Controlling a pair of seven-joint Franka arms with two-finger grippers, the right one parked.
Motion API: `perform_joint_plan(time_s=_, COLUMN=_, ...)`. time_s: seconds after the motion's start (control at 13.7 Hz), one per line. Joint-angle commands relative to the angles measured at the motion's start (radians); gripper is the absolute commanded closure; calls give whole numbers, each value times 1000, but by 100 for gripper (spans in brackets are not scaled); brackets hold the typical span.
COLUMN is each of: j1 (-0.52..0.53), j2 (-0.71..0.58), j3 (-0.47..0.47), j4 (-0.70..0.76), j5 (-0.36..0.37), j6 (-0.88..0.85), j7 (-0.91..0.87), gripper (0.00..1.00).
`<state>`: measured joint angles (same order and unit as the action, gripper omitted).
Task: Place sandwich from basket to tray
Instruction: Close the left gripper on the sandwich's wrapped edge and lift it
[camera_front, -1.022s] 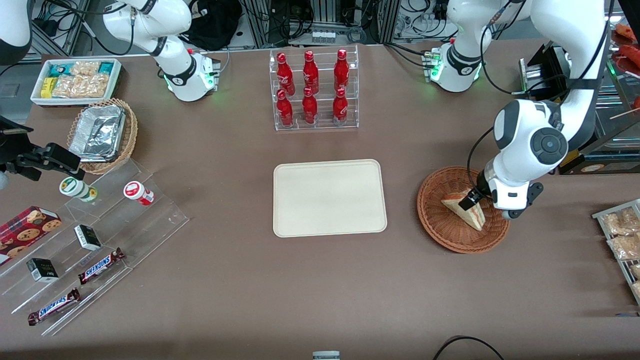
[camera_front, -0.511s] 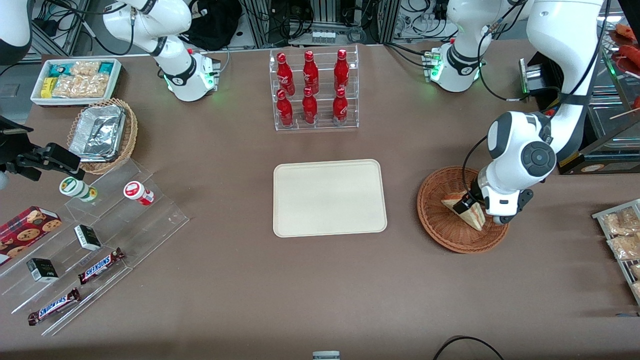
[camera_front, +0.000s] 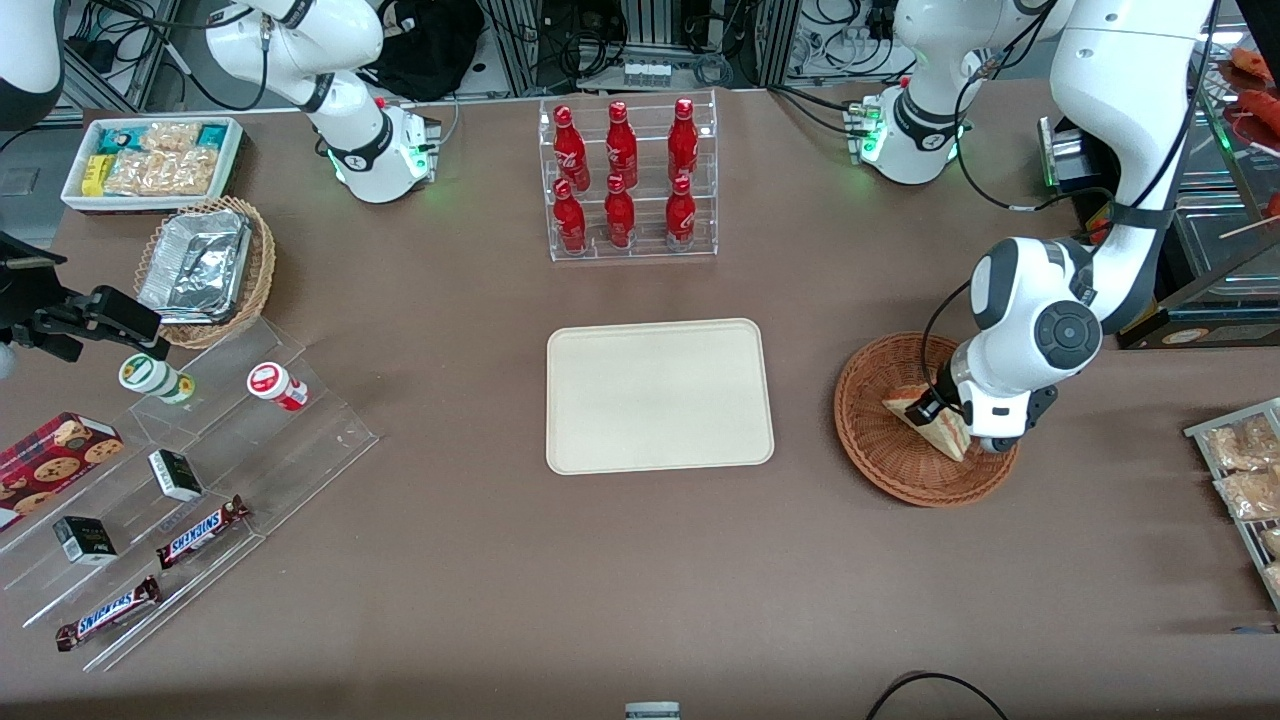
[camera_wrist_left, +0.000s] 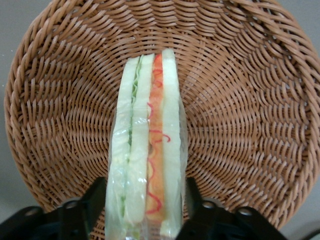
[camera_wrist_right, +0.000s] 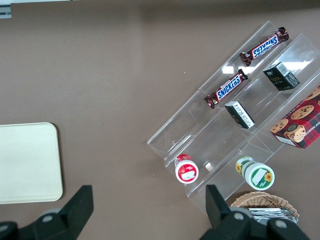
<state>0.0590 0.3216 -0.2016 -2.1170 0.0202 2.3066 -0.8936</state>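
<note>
Status: transfer not yet made. I find the sandwich (camera_wrist_left: 146, 150) in the basket (camera_front: 880, 455), standing on edge on the weave with its filling edge facing up at the wrist camera. The tray (camera_front: 659, 395) sits bare at the middle of the tabletop (camera_front: 640, 580), well apart from the basket, which lies toward the working arm's end.

The gripper (camera_front: 935, 408) is down inside the basket with one finger on each bread face of the sandwich. In the wrist view the fingers (camera_wrist_left: 95, 197) stand just beside the wrapping on both sides, close enough that I judge them touching or nearly so. I cannot confirm a firm squeeze, and the wedge looks to rest on the wicker, so I rate this as the grasp step in hand rather than finished.

Outstanding: secure the hold, lift clear of the basket rim, carry across to the tray, set down, release.

Condition of the item: a triangular wedge in clear film, white bread outside, a pale green layer on one side and a red-orange layer on the other. It looks soft, so I expect it to deform under a hard pinch
</note>
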Motion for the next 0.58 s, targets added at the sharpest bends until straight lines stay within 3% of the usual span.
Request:
perform_joint_plan(time_s=0.0, j1=8, j2=-4, j3=-1, j4=34, j5=23, j6=-2, j7=-10, gripper=87)
perform_joint_plan(time_s=0.15, j1=9, j2=-33, j3=-1, j4=84, j5=23, j6=-82, j7=-10, gripper=88)
perform_joint_plan(time_s=0.51, j1=-57, j2=-38, j3=-7, j4=385, j5=23, j6=-436, j7=-16, gripper=88)
